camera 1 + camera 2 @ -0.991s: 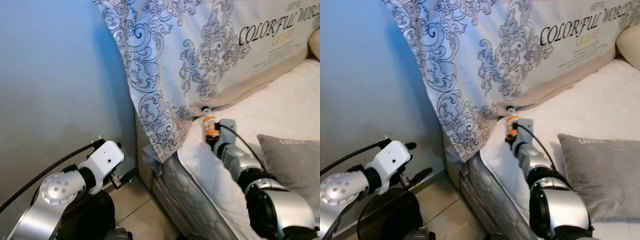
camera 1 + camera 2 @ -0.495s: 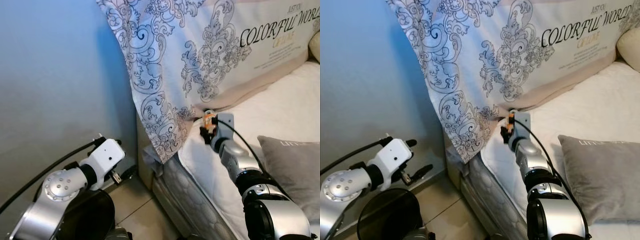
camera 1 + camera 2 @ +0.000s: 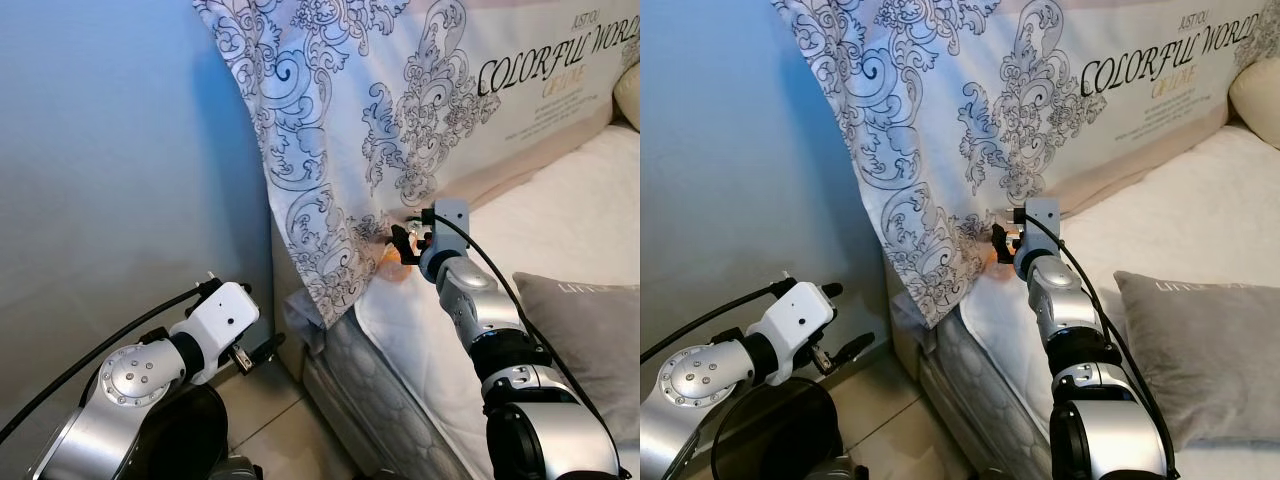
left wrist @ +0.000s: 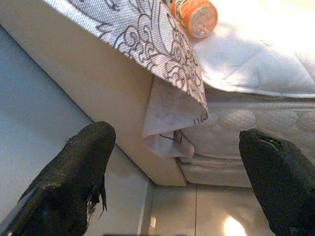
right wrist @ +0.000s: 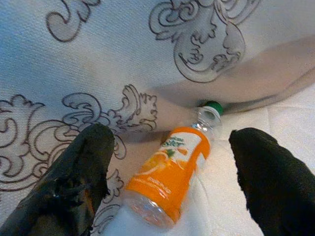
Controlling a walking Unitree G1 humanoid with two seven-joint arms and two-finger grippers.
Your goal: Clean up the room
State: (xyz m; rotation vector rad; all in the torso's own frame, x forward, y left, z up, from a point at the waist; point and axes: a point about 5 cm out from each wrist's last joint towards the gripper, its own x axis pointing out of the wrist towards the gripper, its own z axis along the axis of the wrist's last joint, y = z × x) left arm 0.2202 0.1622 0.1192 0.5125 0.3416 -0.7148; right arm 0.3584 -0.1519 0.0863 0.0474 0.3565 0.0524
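While lying on its side mid-frame, bottle (image 5: 173, 170) sits between wide-spread right gripper (image 5: 172, 187).
Light, smooth, likely slippery plastic; grasp its labelled middle.

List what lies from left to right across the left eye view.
Blue wall → left end effector → white patterned bedspread → orange-labelled plastic bottle → right end effector → grey pillow.

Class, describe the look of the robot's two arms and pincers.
Both arms are silver metal with rounded joints and black cables. The left arm ends in a white wrist block, the right arm in a grey one. Each pincer has two long black fingers.
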